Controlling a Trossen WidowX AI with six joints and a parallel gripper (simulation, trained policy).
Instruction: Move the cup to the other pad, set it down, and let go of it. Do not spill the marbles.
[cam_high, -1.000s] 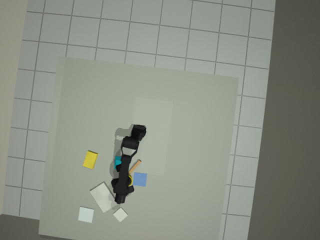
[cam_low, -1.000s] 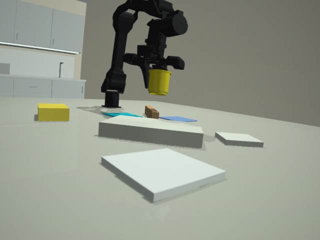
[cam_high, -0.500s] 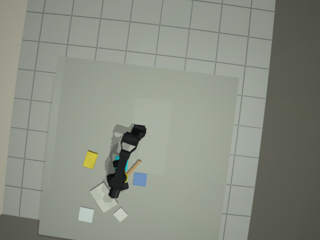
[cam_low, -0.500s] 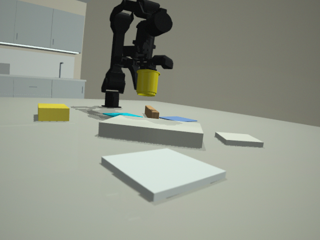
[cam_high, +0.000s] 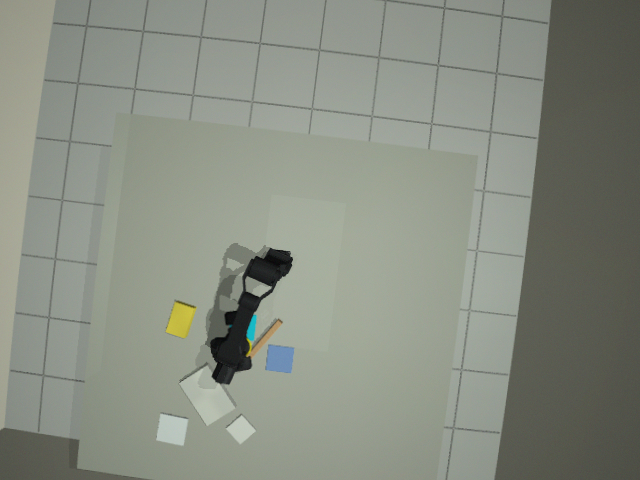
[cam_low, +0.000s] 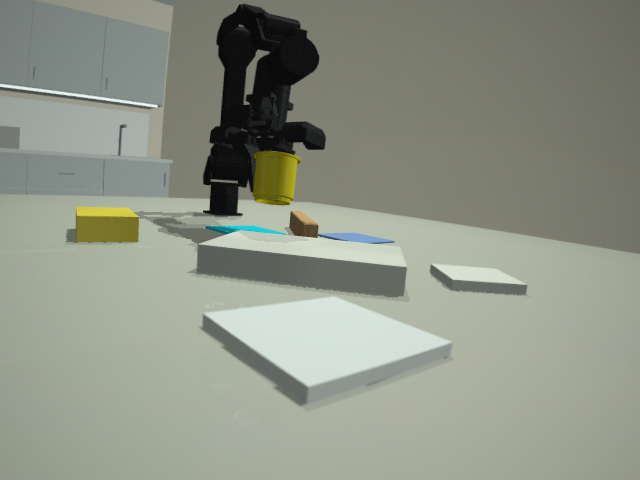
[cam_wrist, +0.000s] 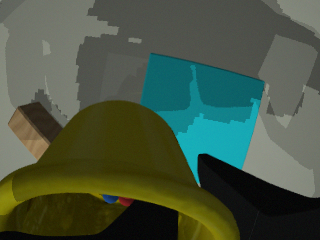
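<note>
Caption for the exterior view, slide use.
Jaws shut on a yellow cup, held in the air beyond a pale, thick block.

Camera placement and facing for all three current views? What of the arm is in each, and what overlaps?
Top: high overhead, facing down at the table; arm from above.
Exterior: low, near table height, facing across the white slab toward the arm's base; arm and hand show.
Wrist: on the arm near the hand, facing down past the yellow cup; one dark finger shows.
Top and wrist share the cyan pad.
</note>
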